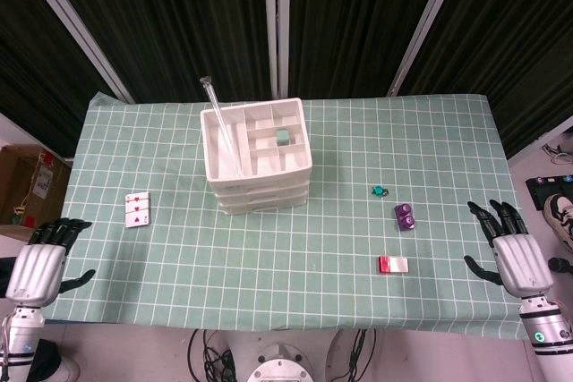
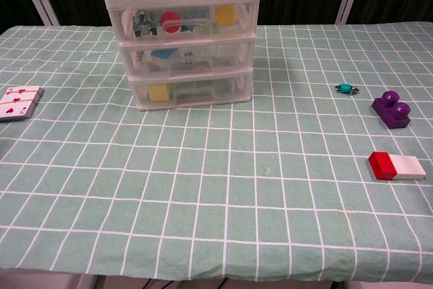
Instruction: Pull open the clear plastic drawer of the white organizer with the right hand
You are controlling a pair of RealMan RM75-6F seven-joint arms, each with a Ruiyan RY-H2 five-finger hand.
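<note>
three closed drawers, two idle hands

one green checked cloth covers the table (image 1: 269, 266), its weave soft and slightly rumpled at the far left corner. the white organizer (image 1: 260, 154) stands near the table's middle toward the back; the chest view cuts off its top. its three clear plastic drawers (image 2: 186, 21) are stacked and all pushed in, and the contents blur behind the plastic: yellow, red and blue lumps show, their shapes hard to make out. the open top tray is split into compartments, one holding a small teal block (image 1: 284, 137), another a clear rod (image 1: 222, 123) leaning out past the rim.

the right hand (image 1: 512, 243) rests at the table's right edge, well apart from the organizer, fingers spread and holding nothing. the left hand (image 1: 43, 257) sits at the left edge, likewise empty with fingers apart; neither shows in the chest view.

smaller things: a deck of cards (image 2: 19, 102), a purple brick (image 2: 391, 109), a red-and-white block (image 2: 396, 166), a tiny teal clip (image 2: 346, 88).
</note>
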